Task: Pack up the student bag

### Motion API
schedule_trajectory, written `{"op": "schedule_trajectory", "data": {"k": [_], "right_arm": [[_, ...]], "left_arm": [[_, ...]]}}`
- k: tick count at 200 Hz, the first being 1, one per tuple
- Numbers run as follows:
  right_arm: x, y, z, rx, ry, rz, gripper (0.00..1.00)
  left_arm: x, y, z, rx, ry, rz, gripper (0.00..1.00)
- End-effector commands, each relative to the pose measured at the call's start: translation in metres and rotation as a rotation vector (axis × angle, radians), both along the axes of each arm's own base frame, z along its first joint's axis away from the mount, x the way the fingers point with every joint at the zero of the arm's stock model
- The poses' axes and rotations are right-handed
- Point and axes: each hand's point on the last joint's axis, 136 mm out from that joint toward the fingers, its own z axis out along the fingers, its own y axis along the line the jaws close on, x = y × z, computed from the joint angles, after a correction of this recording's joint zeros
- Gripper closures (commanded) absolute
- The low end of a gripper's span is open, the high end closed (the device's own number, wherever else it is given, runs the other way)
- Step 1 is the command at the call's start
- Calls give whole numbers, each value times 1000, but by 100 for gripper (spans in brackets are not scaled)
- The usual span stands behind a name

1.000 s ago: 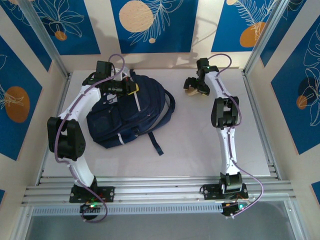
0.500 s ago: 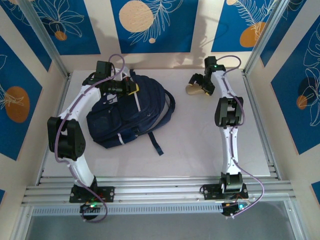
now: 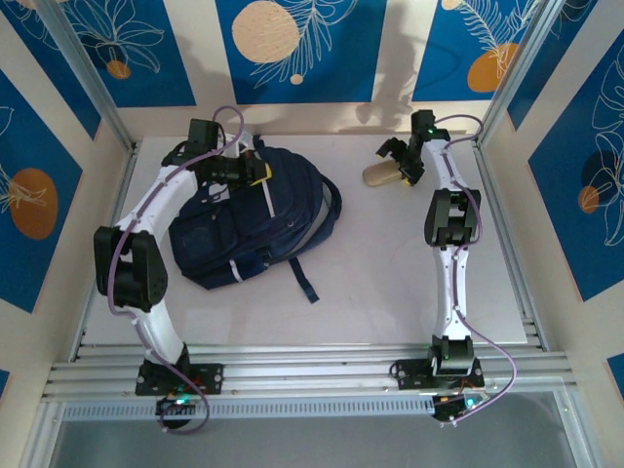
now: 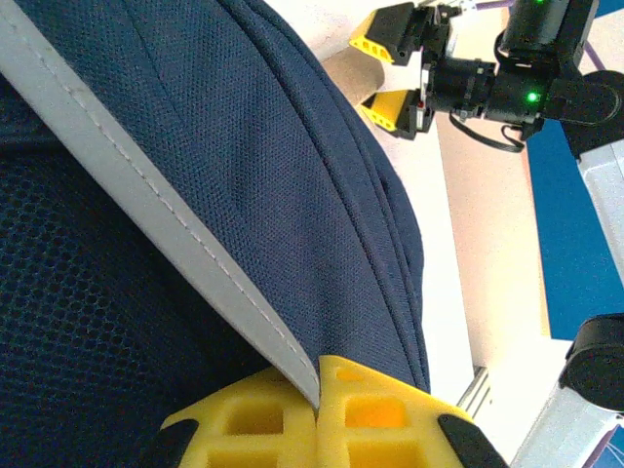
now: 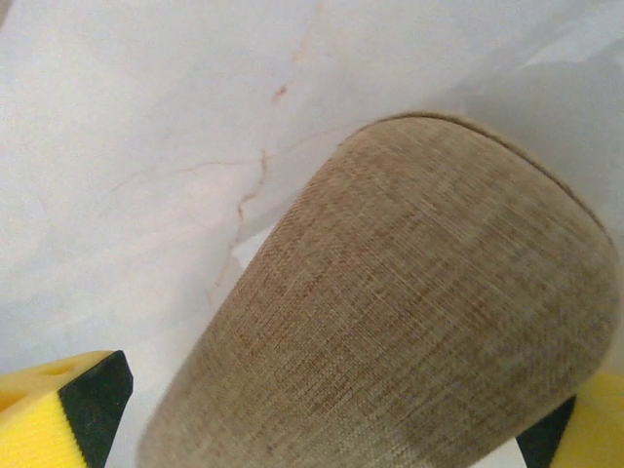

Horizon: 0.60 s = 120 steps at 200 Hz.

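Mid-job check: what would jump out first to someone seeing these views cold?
The navy backpack lies on the table's left half, with the left pincer shut on its light stripe at the far end. At the far right, the open right pincer straddles a tan fabric cylinder lying on the tabletop.

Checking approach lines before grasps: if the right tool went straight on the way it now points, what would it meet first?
The beige fabric roll lying on the table. It sits directly ahead of the open right tool, its end reaching between the yellow tips. How much gap remains is hard to judge.
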Motion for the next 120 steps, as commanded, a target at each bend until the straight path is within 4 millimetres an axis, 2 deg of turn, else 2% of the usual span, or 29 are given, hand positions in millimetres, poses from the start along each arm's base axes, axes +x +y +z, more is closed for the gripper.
{"op": "schedule_trajectory", "data": {"k": [1, 25, 44, 75, 98, 120], "right_arm": [[17, 15, 9, 106, -68, 14, 0], [28, 24, 20, 164, -127, 39, 0], [25, 23, 18, 141, -101, 36, 0], [7, 23, -3, 82, -17, 68, 1], [-9, 31, -17, 48, 40, 126, 1], [-20, 37, -26, -61, 68, 197, 0]], "left_arm": [[1, -8, 17, -42, -39, -49, 100], [2, -9, 16, -40, -35, -52, 100], [2, -10, 15, -40, -32, -53, 100], [3, -10, 16, -47, -32, -54, 100], [2, -11, 16, -52, -29, -56, 100], [1, -12, 17, -59, -28, -59, 100]]}}
